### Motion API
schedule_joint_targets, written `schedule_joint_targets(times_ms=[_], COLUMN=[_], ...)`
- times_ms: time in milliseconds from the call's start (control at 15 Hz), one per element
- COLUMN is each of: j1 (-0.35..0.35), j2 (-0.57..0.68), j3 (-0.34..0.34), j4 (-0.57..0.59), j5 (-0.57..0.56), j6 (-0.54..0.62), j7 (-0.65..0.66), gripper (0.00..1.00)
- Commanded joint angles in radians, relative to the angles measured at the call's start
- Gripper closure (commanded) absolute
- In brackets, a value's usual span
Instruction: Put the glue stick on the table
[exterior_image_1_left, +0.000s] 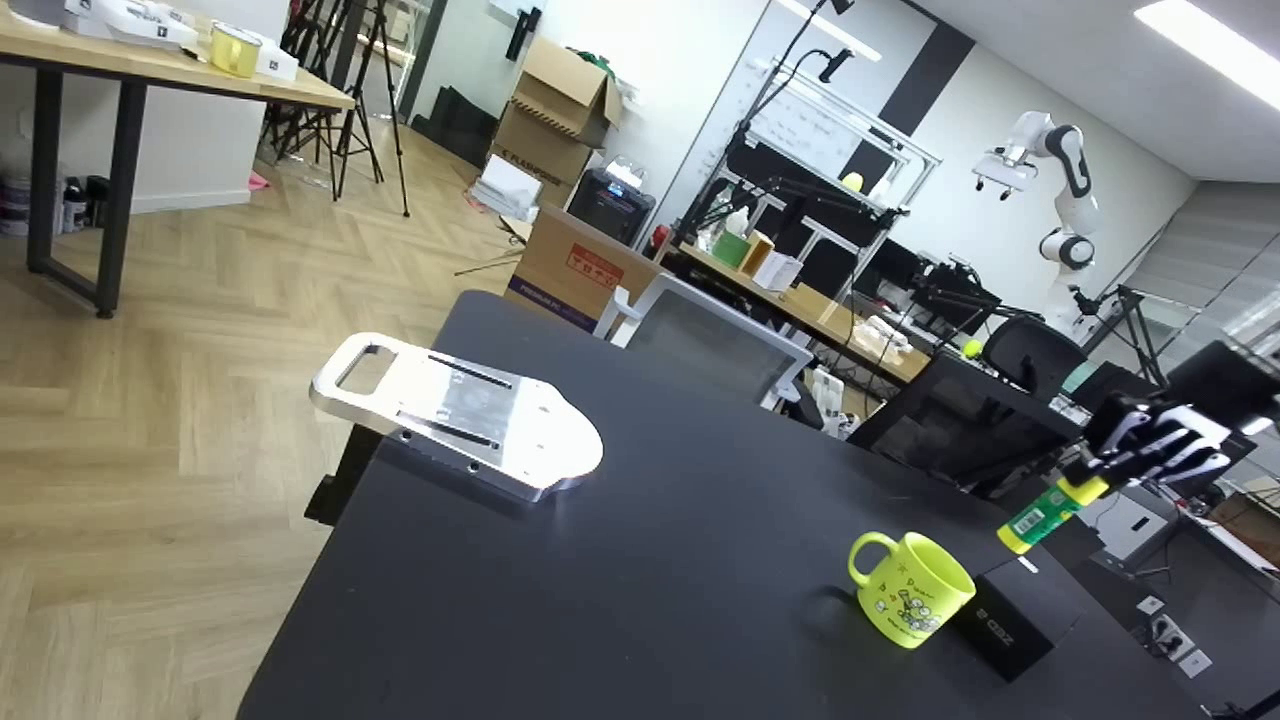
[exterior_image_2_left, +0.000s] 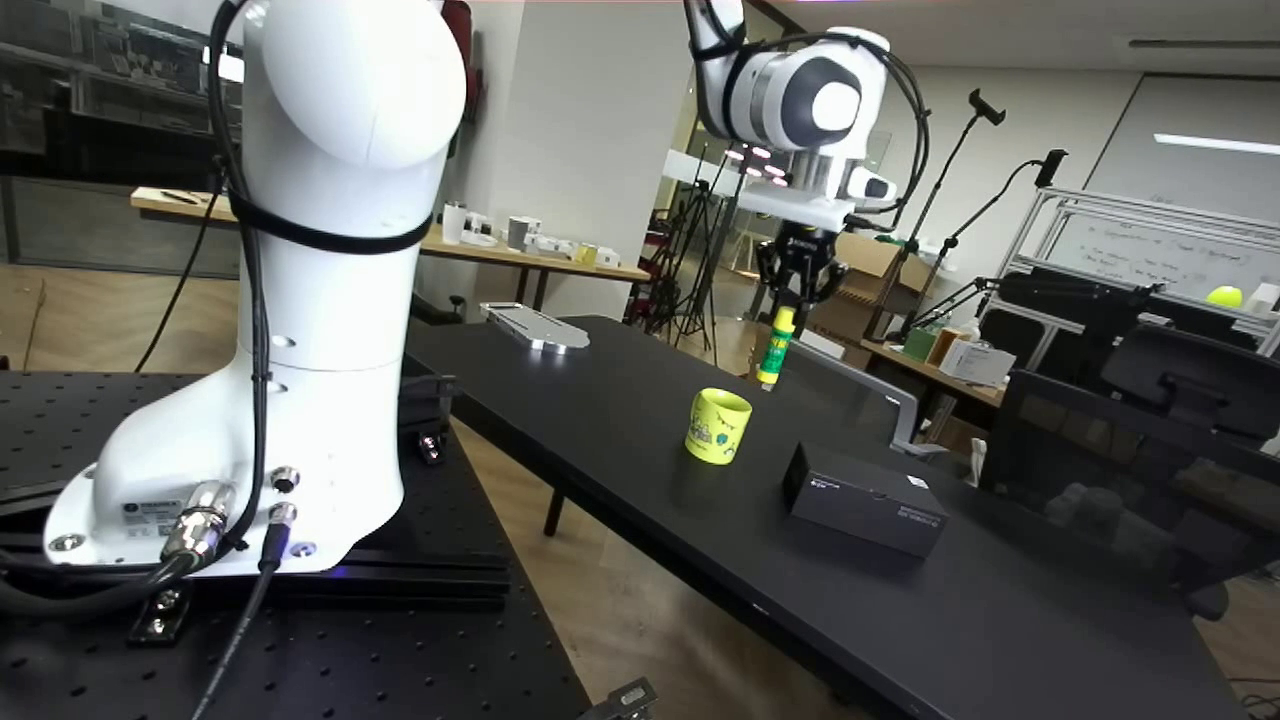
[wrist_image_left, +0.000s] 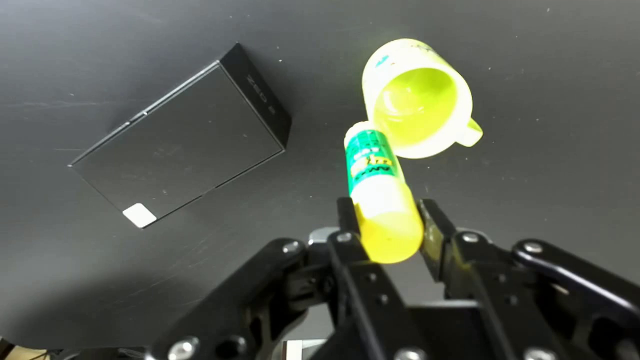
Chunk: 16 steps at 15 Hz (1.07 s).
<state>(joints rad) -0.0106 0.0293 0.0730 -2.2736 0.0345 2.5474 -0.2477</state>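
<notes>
The glue stick, green and yellow, is held in the air above the table's black top (exterior_image_1_left: 600, 600); it shows in both exterior views (exterior_image_1_left: 1045, 516) (exterior_image_2_left: 777, 345) and in the wrist view (wrist_image_left: 371, 155). My gripper (wrist_image_left: 390, 220) is shut on its yellow end, with one finger on each side. In an exterior view the gripper (exterior_image_2_left: 788, 298) points down and the stick hangs below it, slightly tilted. The stick's free end is apart from the table top (exterior_image_2_left: 620, 400). The table top fills the background of the wrist view (wrist_image_left: 300, 200).
A yellow-green mug (exterior_image_1_left: 912, 592) (exterior_image_2_left: 717, 430) (wrist_image_left: 417, 107) stands upright near the stick. A black box (exterior_image_1_left: 1010, 620) (exterior_image_2_left: 865, 500) (wrist_image_left: 185, 140) lies beside it. A silver metal plate (exterior_image_1_left: 480, 410) (exterior_image_2_left: 537, 326) lies at one table end. A chair (exterior_image_1_left: 700, 345) stands at the table's edge.
</notes>
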Motion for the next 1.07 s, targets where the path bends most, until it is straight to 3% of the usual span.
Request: schedule_joint_targets(times_ms=[0,200,600,1000], j1=[-0.032,-0.082,-0.195,-0.312], j2=[-0.092,-0.089,0.051,0.239], j3=[-0.069,-0.14,-0.27,-0.357], j4=[-0.025,-0.036,-0.001,0.151], j5=[-0.044,-0.118,-0.247,-0.218], j6=[-0.146,-0.209,-0.158,-0.105], j7=[-0.009,-0.013,-0.016,-0.085], gripper=[0.91,0.91,0.91,0.91])
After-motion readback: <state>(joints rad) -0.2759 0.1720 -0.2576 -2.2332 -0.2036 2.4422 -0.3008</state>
